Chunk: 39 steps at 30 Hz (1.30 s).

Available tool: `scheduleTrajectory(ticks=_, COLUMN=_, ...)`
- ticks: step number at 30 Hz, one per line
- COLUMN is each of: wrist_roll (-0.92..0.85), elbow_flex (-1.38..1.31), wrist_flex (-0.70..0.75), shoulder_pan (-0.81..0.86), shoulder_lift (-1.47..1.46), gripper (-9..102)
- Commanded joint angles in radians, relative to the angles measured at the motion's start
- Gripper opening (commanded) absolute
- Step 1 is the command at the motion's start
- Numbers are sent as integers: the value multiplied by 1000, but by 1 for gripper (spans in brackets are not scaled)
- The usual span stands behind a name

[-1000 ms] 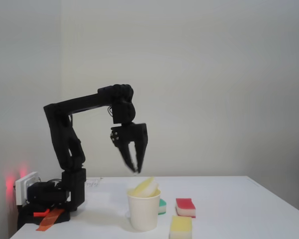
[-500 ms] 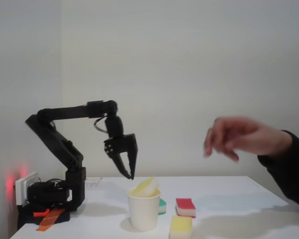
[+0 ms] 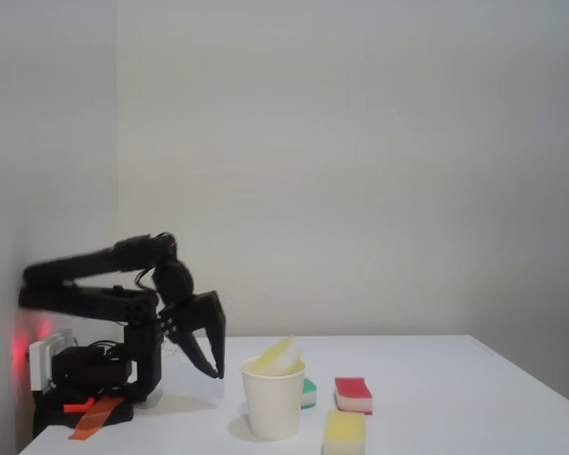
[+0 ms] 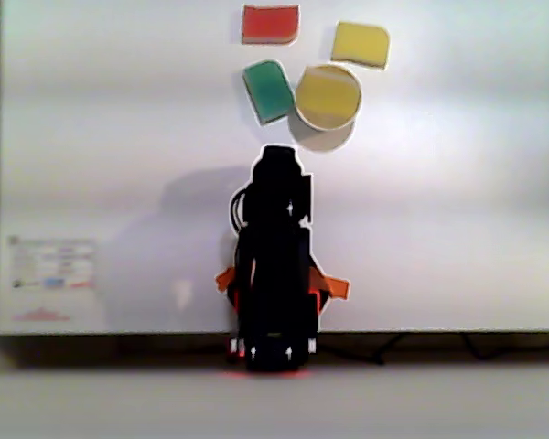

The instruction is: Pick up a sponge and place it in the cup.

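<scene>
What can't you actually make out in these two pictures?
- Most of the sponge: in the fixed view the cup's wall hides everything below the rim.
- The green sponge: in the fixed view the cup covers all but a sliver.
- The gripper: in the other view the arm's dark body hides its fingers.
- The sticker's print in the other view: too small and blurred.

At the lower left of the frame the black arm point(image 3: 95, 294) is folded low, its gripper point(image 3: 211, 365) pointed down with the jaws parted, just left of the cup point(image 3: 273, 406). The sponge point(image 3: 277, 356) is seen sticking out of the cup's mouth. A red-topped sponge point(image 3: 353, 394) and a yellow sponge point(image 3: 344, 432) lie to the right on the white table point(image 3: 455, 408).
</scene>
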Motion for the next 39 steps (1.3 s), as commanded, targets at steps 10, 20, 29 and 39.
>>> scheduleTrajectory(ticks=10, wrist_roll=-72, elbow_flex=193, wrist_flex=64, shoulder_pan=57, shoulder_lift=219, gripper=0)
scheduleTrajectory(ticks=20, wrist_roll=-48, elbow_flex=193, wrist_flex=156, shoulder_pan=51, shoulder_lift=219, gripper=0)
scheduleTrajectory(ticks=29, wrist_roll=-46, elbow_flex=193, wrist_flex=156, shoulder_pan=48, shoulder_lift=219, gripper=0)
scheduleTrajectory(ticks=39, wrist_roll=-46, elbow_flex=193, wrist_flex=156, shoulder_pan=48, shoulder_lift=219, gripper=0)
